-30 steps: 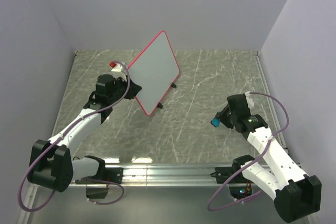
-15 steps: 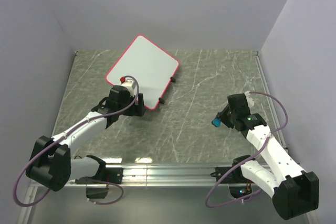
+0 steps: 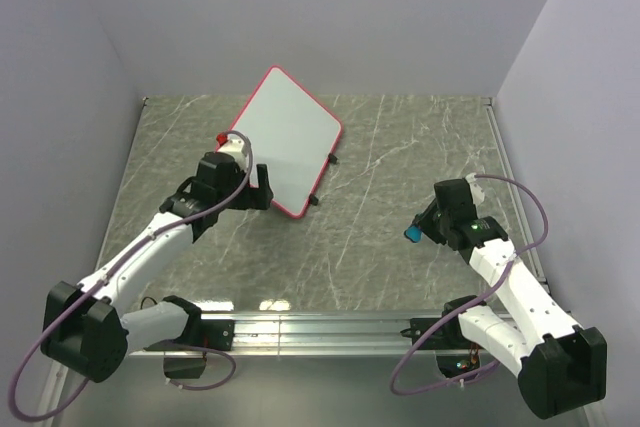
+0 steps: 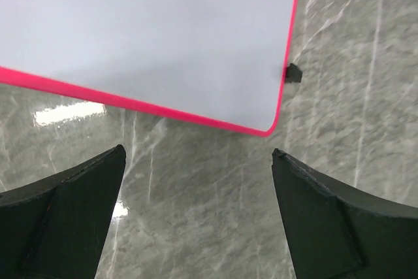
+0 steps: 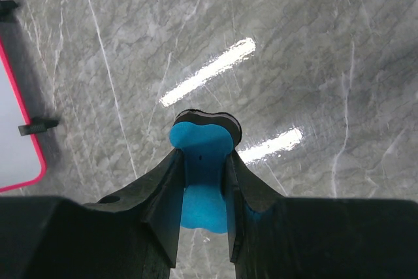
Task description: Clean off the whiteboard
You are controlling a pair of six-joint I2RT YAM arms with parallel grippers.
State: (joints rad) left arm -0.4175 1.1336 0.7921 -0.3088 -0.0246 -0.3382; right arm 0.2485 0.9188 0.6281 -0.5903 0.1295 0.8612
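The whiteboard (image 3: pixel 290 139), white with a red-pink frame and two small black feet on its right edge, sits at the back left of the table with its far corner raised. Its face (image 4: pixel 150 31) looks blank. My left gripper (image 3: pixel 262 190) is at the board's near edge and stands open (image 4: pixel 198 151), the board's corner just beyond its fingertips and only table between them. My right gripper (image 3: pixel 418 230) hovers over the right side of the table, shut (image 5: pixel 202 155) on a blue eraser (image 5: pixel 199 135) with a black felt face. The board's edge (image 5: pixel 13 135) shows far left in the right wrist view.
The grey marble table (image 3: pixel 380 237) is walled in at the back and both sides. A metal rail (image 3: pixel 320 327) runs along the near edge between the arm bases. A metal strip (image 3: pixel 503 167) borders the right edge.
My left gripper has opened and let go of the whiteboard's edge, and the board has dropped from its steep raised tilt. The right arm with the eraser has stayed put.
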